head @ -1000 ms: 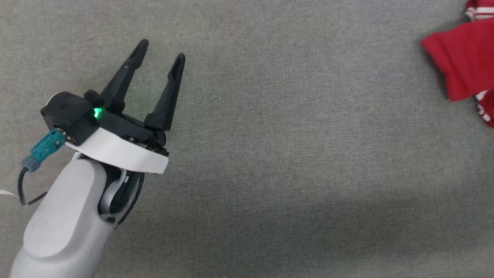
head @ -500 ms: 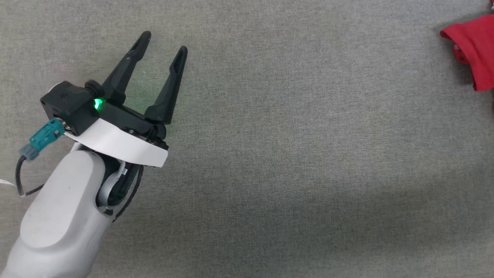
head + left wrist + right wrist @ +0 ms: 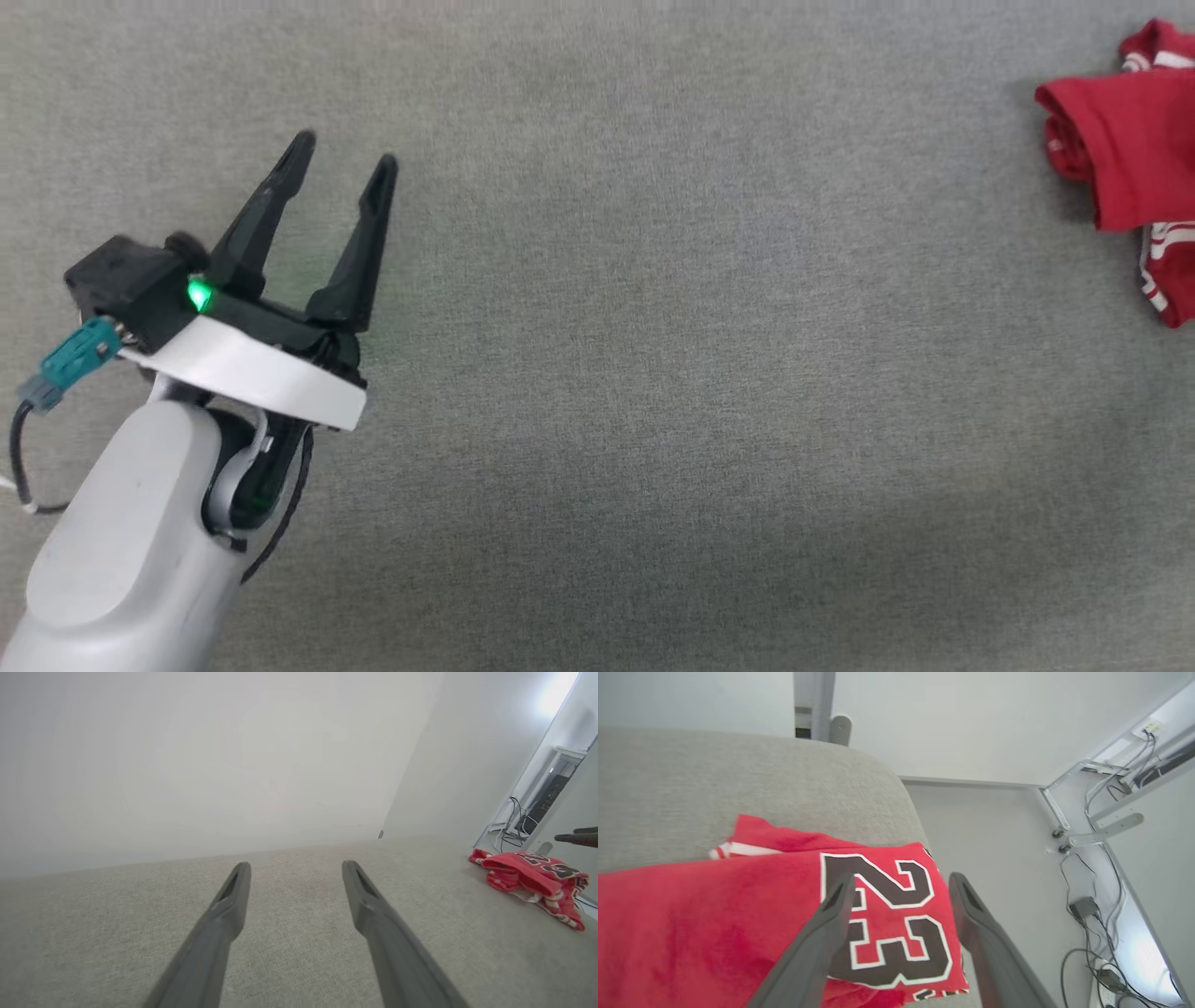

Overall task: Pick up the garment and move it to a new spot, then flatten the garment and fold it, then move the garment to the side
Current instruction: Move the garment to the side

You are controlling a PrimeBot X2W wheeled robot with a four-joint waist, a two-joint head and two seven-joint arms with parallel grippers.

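Note:
The garment [image 3: 714, 905], red with a black white-outlined "23" and striped trim, lies bunched near the right corner of the grey fabric surface [image 3: 653, 373]. It sits at the head view's right edge [image 3: 1134, 149] and at the far right of the left wrist view [image 3: 528, 872]. My right gripper [image 3: 901, 882] is open just over the number, its fingers spread with no cloth pinched between them. My left gripper [image 3: 344, 154] is open far to the left over bare fabric, seen also along its own fingers [image 3: 295, 868].
The surface's rounded edge [image 3: 906, 798] drops off just past the garment to a pale floor. Cables and a power brick [image 3: 1083, 907] lie on the floor beside a white frame [image 3: 1106, 826]. A plain wall stands behind.
The garment's visible part has shifted a little in the head view but is still much the same flap on the surface. My left gripper sits lower and further left in the head view, still open.

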